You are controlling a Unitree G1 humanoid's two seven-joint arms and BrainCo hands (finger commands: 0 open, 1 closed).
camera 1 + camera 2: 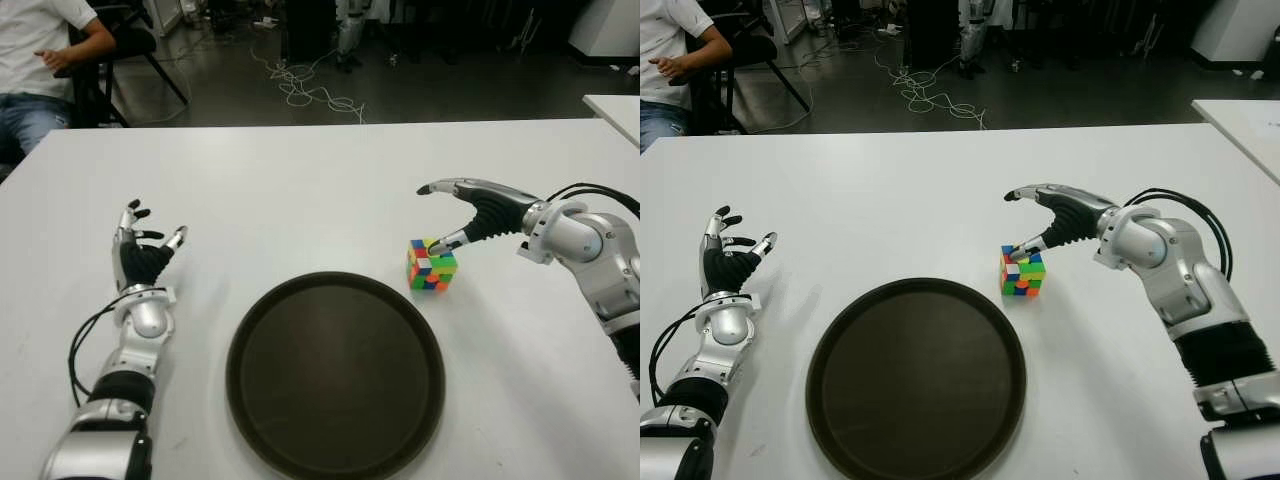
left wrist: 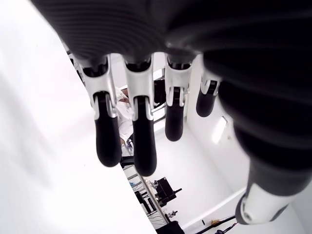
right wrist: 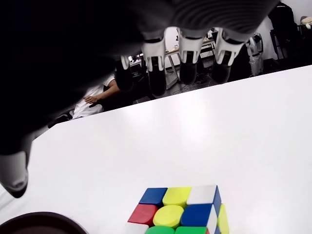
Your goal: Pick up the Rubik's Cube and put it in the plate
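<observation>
A multicoloured Rubik's Cube point(image 1: 431, 265) sits on the white table point(image 1: 300, 190), just off the right rim of the round dark plate point(image 1: 335, 375). My right hand point(image 1: 455, 215) hovers over the cube from the right with its fingers stretched out and spread; the thumb tip is close to the cube's top. In the right wrist view the cube point(image 3: 180, 212) shows below the extended fingers point(image 3: 187, 68), with nothing between them. The plate holds nothing. My left hand point(image 1: 143, 250) shows left of the plate, fingers spread, holding nothing.
A person in a white shirt point(image 1: 35, 40) sits on a chair beyond the table's far left corner. Cables point(image 1: 300, 85) lie on the floor behind the table. Another white table's corner point(image 1: 615, 110) shows at the far right.
</observation>
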